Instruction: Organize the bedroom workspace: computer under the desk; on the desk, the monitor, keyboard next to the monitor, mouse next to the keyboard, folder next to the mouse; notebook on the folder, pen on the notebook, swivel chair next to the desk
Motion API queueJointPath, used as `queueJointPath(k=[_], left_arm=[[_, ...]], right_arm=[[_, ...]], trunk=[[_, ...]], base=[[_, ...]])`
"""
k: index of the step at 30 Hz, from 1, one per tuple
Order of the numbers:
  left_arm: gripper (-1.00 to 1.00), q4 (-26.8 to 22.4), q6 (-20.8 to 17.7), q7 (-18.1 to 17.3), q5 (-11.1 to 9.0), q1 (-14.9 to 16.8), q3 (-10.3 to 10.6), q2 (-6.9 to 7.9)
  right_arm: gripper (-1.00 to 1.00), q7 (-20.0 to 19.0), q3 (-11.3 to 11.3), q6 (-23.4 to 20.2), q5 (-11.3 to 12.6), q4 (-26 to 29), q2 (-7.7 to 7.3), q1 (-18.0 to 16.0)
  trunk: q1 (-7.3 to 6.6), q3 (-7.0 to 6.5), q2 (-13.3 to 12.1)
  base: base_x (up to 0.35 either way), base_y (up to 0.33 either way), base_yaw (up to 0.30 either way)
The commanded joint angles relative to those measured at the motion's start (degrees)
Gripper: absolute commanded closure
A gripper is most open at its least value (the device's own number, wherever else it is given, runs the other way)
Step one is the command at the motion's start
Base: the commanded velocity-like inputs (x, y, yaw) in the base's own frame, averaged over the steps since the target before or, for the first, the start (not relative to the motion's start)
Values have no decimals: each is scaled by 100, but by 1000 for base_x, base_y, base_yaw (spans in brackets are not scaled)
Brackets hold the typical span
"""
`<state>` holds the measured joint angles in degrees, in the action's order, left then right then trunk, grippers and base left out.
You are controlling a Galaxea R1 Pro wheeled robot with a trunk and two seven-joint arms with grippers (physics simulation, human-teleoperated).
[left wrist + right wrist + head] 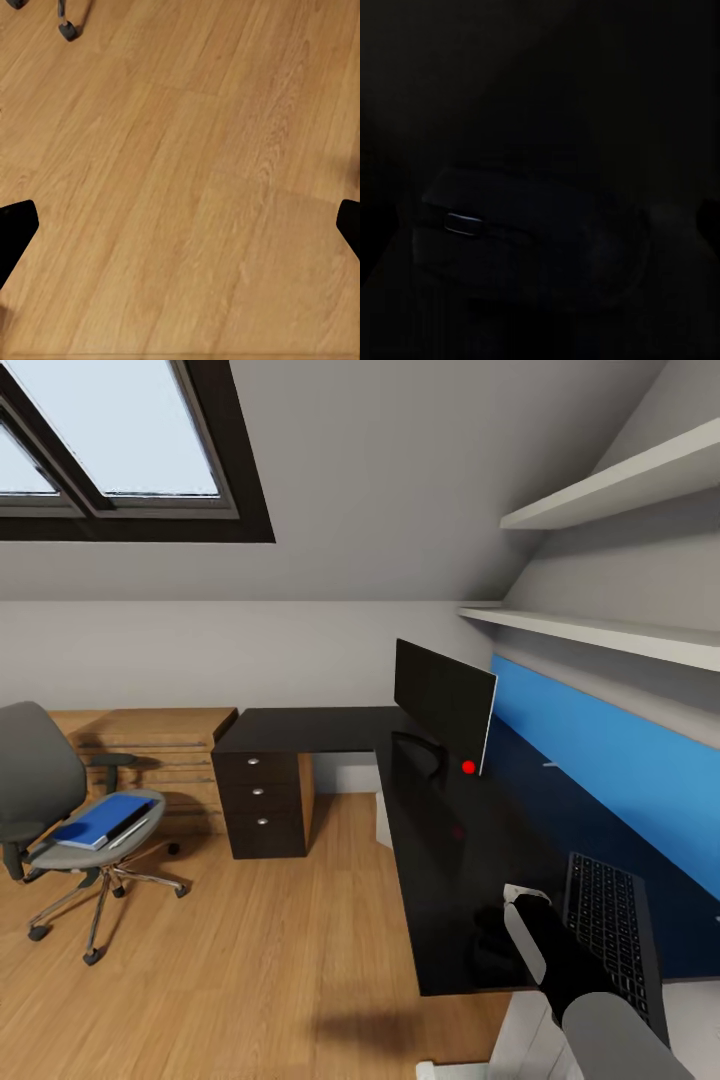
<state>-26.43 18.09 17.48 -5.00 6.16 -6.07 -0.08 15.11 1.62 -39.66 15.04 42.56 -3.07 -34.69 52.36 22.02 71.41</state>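
Directly beneath the right gripper (522, 905), low over the desk (440, 850), a dark rounded mouse (536, 244) is faintly seen, just beside the keyboard (608, 930). Whether the jaws are clenched cannot be told. The left gripper (180, 225), spread wide, is aimed at bare floor.

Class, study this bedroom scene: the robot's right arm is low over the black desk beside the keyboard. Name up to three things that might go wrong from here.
1. The right gripper hangs near the desk front edge; something dark lies under it, possibly the mouse, and a nudge might push it off.
2. The arm is close beside the keyboard and might shift it.
3. The folder lies on the chair with a pen-like stick beside it; lifting the folder carelessly may knock that off.
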Motion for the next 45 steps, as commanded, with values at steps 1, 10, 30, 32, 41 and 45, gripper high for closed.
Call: queueJointPath(k=[1,10,30,32,41,45], left_arm=[[-100,3,28,-8,-53,2,1,-1],[-100,4,28,-5,-54,3,-4,-1],[-100,-10,29,0,-60,6,-14,-1],[-100,-33,33,8,-61,3,-14,-1],[-100,-155,29,42,-74,5,-22,-1],[-100,-160,28,44,-80,2,-25,-1]], right_arm=[[-100,44,-3,-16,61,7,-1,-3],[-100,44,-3,-16,60,7,-1,-4],[-100,-51,5,47,78,15,8,-3],[-100,-56,7,51,78,15,8,-3],[-100,-61,14,54,70,16,-2,-3],[-100,-55,14,54,69,16,-9,-3]], trunk=[[-1,7,4],[-1,7,4],[-1,7,4],[-1,7,4],[-1,7,4],[87,79,164]], base=[[-32,0,0],[-7,0,0],[0,0,0],[0,0,0],[0,0,0],[0,0,0]])
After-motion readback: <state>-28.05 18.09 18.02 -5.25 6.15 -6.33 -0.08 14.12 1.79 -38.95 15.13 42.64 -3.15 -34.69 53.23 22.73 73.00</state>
